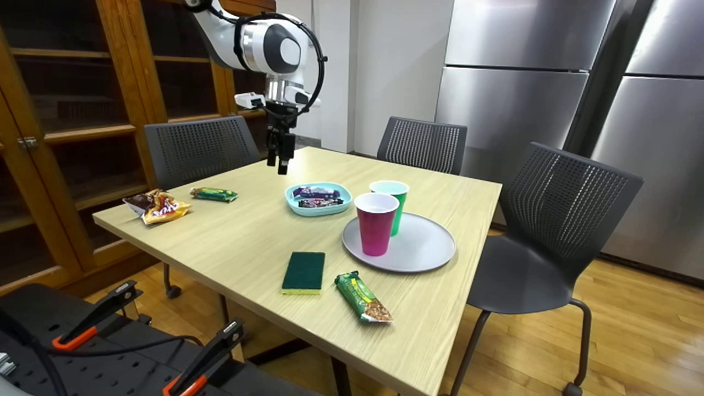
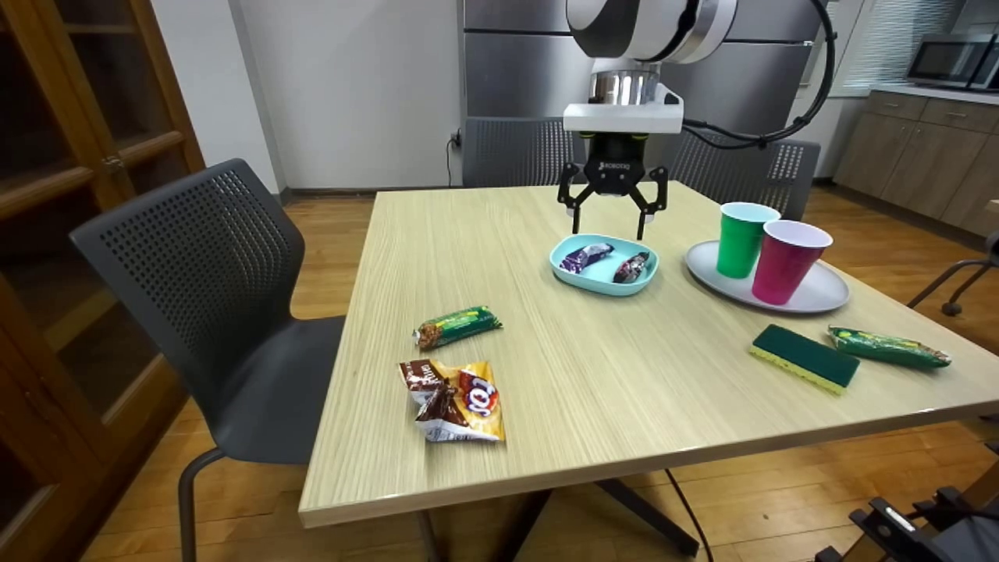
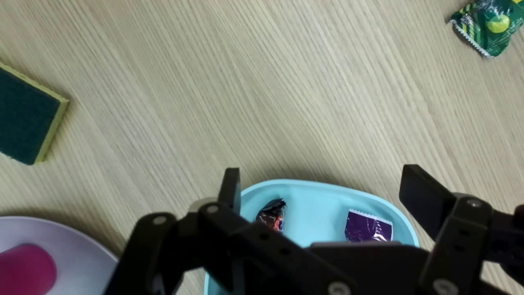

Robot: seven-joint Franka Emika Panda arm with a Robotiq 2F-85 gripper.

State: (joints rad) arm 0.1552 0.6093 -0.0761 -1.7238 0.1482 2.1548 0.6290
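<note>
My gripper [image 2: 608, 233] is open and empty; it also shows in an exterior view [image 1: 277, 168] and in the wrist view [image 3: 322, 176]. It hangs above the table, over or just behind a light blue dish [image 2: 601, 286], without visible contact. In the dish [image 3: 317, 205] lie a purple wrapped snack [image 2: 585, 257] and a dark wrapped snack [image 2: 631, 268], apart from each other. In the wrist view the gripper body partly hides the purple snack [image 3: 368, 226] and the dark snack [image 3: 272, 215].
A grey plate [image 1: 432, 253] holds upright pink [image 1: 375, 231] and green [image 1: 400, 209] cups beside the dish. A green sponge [image 1: 304, 269] and a green bar [image 1: 360, 297] lie nearby. Another green bar [image 2: 458, 326] and a crumpled brown-yellow bag [image 2: 460, 402] lie opposite. Chairs [image 2: 203, 312] surround the table.
</note>
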